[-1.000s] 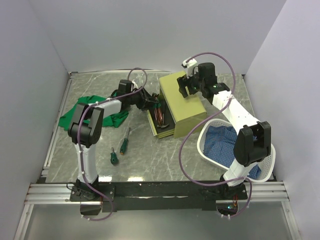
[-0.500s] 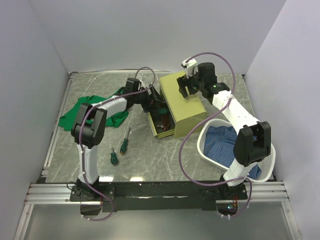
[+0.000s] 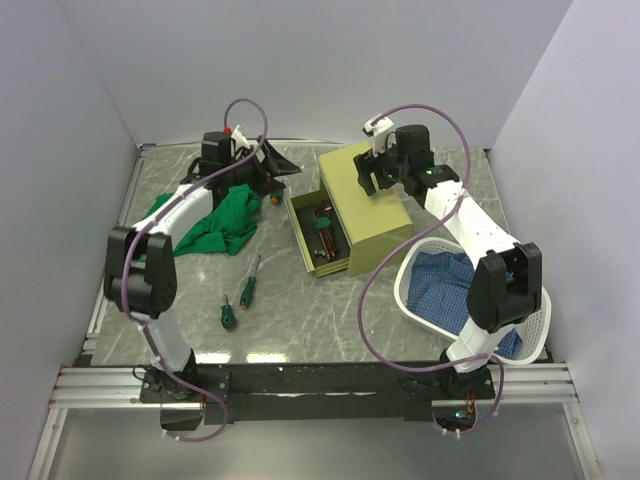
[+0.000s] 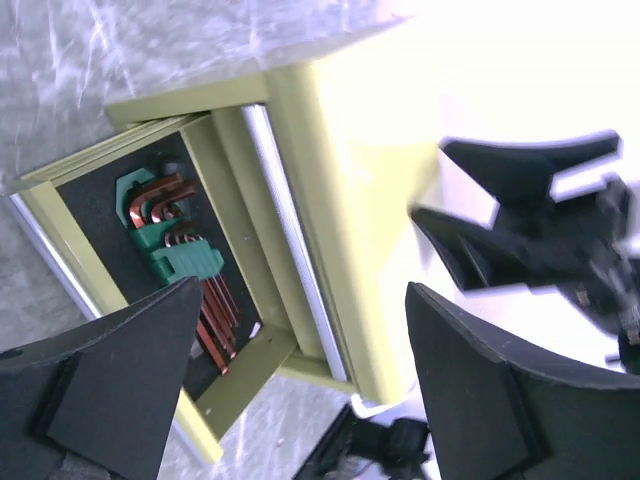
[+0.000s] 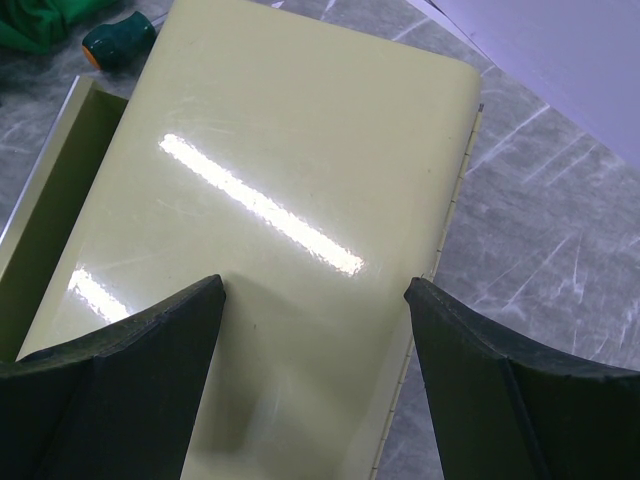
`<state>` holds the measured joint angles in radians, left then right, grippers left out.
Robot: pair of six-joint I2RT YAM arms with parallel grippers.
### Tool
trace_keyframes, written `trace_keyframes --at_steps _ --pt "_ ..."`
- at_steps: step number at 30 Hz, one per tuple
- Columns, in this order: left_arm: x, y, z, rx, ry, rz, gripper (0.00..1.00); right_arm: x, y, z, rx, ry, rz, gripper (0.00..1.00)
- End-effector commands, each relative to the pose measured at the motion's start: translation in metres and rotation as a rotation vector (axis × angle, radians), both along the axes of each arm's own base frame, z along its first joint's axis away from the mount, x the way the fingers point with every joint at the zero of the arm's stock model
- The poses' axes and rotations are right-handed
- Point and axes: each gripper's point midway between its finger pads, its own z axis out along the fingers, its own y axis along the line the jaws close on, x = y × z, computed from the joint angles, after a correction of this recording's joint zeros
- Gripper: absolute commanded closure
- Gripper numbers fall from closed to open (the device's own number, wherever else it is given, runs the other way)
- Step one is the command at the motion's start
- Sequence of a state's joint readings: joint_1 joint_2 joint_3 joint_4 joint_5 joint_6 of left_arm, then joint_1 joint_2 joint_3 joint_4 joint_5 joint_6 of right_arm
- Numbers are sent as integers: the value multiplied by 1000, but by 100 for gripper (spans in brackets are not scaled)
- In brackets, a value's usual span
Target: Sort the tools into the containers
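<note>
The hex keys (image 4: 175, 255), stiff coppery metal in a green plastic holder, are seen in the open drawer (image 3: 298, 232) of the glossy olive chest (image 5: 290, 200) at frame centre. Two green-handled screwdrivers (image 3: 246, 290) lie on the marbled bench (image 3: 320, 310), lower left of it. They are judged light, rigid and prone to rolling, and are best gripped across the handle. The left fingers (image 4: 110, 370) are spread wide and empty, as are the right fingers (image 5: 120, 350) above the lid.

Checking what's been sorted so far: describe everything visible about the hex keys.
The hex keys are a set of brownish, coppery-looking L-shaped metal rods, clipped side by side in a green holder. They lie flat on the dark floor of the pulled-out drawer of the chest. Nothing but the drawer touches them.
</note>
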<state>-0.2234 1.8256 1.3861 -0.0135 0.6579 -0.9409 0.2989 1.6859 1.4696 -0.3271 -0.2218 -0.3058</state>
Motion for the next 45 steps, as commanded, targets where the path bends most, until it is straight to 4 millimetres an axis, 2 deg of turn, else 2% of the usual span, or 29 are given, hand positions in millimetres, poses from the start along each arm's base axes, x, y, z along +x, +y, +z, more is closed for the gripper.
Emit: trace_keyframes --at_steps 1,3,4,5,6,7,10,16,18,21,22,25,29,33,34,35,36,39,40,45 --pt "-30 16 22 98 -142 -81 13 -30 -14 -54 -108 193 0 18" --pt "-34 31 10 243 -212 -85 13 -30 -14 -54 -106 194 -1 18" --pt "-42 39 10 296 -228 -84 14 -31 -13 -53 -106 194 2 18" --pt "-52 50 -4 369 -186 -83 15 -32 -14 -53 -104 195 -1 18" --pt "-57 62 -14 468 -207 -92 15 -32 -13 -51 -101 191 2 18" --pt "-60 86 -24 581 -179 -8 14 -33 -13 -51 -100 190 1 18" --pt "-78 119 -38 705 -175 41 12 -34 -13 -49 -95 187 2 18" --pt "-105 138 -54 847 -228 -45 14 -39 -11 -37 -61 170 -2 18" --pt "-107 138 -57 862 -259 -81 15 -40 -10 -36 -56 169 -1 18" --pt "-117 134 -75 872 -254 -145 19 -41 -12 -36 -61 170 0 18" --pt "-120 132 -85 875 -232 -172 21 -42 -12 -39 -66 177 0 18" --pt "-123 121 -98 901 -260 -243 31 -44 -14 -44 -78 183 2 18" --pt "-122 107 -106 918 -280 -282 36 -46 -15 -45 -86 182 4 18" --pt "-118 95 -118 893 -252 -307 56 -48 -17 -51 -97 190 6 18" --pt "-114 91 -116 889 -261 -311 62 -49 -17 -51 -100 191 8 18" --pt "-117 87 -121 890 -238 -338 65 -49 -18 -52 -103 192 7 18" --pt "-118 84 -135 890 -188 -372 67 -50 -19 -52 -105 191 7 18" --pt "-105 69 -135 857 -189 -389 86 -51 -21 -55 -117 190 4 17" --pt "-102 67 -135 858 -199 -388 97 -51 -22 -57 -124 191 7 17" --pt "-92 41 -149 795 -135 -420 99 -60 -23 -69 -129 225 14 18"
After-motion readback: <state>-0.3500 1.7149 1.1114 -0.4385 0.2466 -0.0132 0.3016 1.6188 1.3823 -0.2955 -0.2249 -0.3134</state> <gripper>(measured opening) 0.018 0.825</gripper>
